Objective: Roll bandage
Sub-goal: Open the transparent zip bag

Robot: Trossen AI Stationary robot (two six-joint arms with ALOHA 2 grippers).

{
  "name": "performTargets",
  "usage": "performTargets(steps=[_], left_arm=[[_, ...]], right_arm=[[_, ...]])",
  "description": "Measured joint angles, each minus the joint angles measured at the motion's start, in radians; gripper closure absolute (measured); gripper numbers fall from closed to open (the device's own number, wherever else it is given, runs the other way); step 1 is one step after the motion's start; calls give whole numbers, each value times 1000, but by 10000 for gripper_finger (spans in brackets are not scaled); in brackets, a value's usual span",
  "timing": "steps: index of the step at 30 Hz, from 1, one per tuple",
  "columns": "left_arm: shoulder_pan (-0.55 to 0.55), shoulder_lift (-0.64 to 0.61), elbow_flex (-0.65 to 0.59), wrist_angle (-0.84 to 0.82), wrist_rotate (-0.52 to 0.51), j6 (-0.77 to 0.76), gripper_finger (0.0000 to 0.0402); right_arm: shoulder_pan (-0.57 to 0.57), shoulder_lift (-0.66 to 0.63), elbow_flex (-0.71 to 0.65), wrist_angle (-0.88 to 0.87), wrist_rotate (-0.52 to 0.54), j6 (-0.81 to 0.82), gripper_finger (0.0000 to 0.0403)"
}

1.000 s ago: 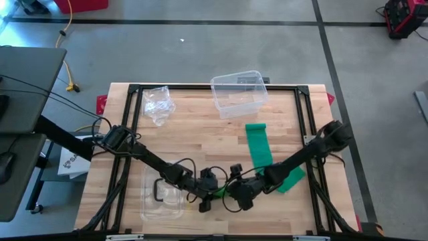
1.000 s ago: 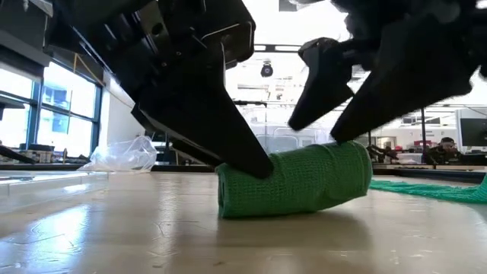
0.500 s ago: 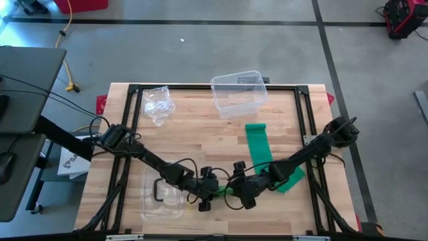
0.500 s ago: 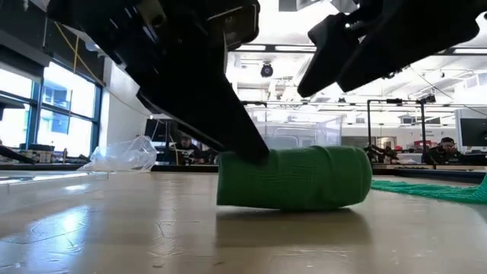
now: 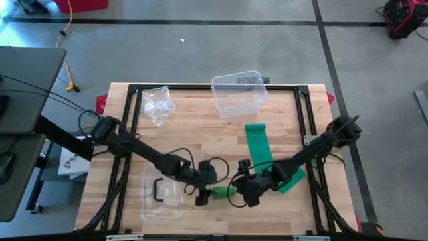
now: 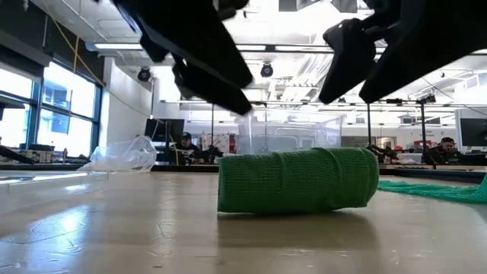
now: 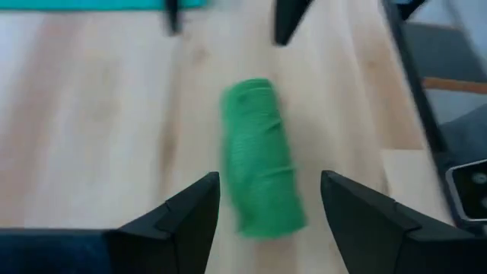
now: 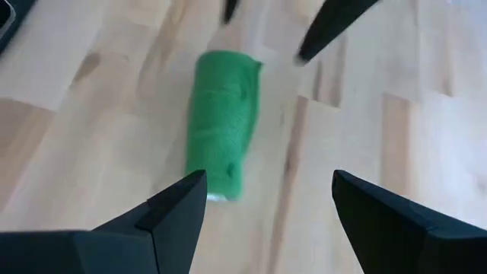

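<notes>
One green bandage roll [image 6: 295, 180], lower centre of frame, lying free on table [image 5: 200, 127].
Two grippers above it: left gripper [image 7: 270, 199] and right gripper [image 8: 270, 199], each spread wide, holding nothing.

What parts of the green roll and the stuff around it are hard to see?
- Green roll: in the high view it is tiny and partly covered by the arms.
- Loose green strip: its near end passes under the right arm in the high view.
- Clear box: what is inside is too small to tell.
</notes>
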Motion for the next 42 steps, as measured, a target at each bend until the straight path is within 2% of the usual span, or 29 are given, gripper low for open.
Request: performTargets(steps=[6, 10, 14, 18, 24, 27, 29, 34, 36, 39, 42], left_arm=[[32, -171, -2, -316, -275, -67, 183], [146, -300, -83, -447, -318, -199, 188], [350, -386, -201, -480, -283, -331, 202], [556, -380, -244, -565, -280, -294, 219], [743, -345, -242, -613, -343, -156, 239], [767, -343, -229, -617, -313, -123, 244], [758, -344, -202, -652, -328, -116, 247], [730, -344, -161, -763, -537, -103, 254], [761, -341, -164, -767, -510, -97, 254], [834, -315, -164, -758, -368, -69, 254], [884, -273, -164, -758, -372, -31, 255]], right_arm=[[-2, -91, -5, -124, 45, -11, 128], [-25, -147, -89, -73, 46, -38, 128], [-74, -191, -218, 53, 45, -59, 128], [-140, -216, -307, 176, 31, -70, 128], [-227, -231, -366, 283, -51, -97, 128], [-262, -231, -370, 293, -79, -109, 128], [-280, -231, -370, 295, -97, -114, 128], [-304, -231, -370, 295, -103, -111, 128], [-305, -231, -370, 295, -103, -107, 128], [-305, -231, -370, 295, -103, -86, 128], [-300, -231, -368, 301, -103, -59, 128]])
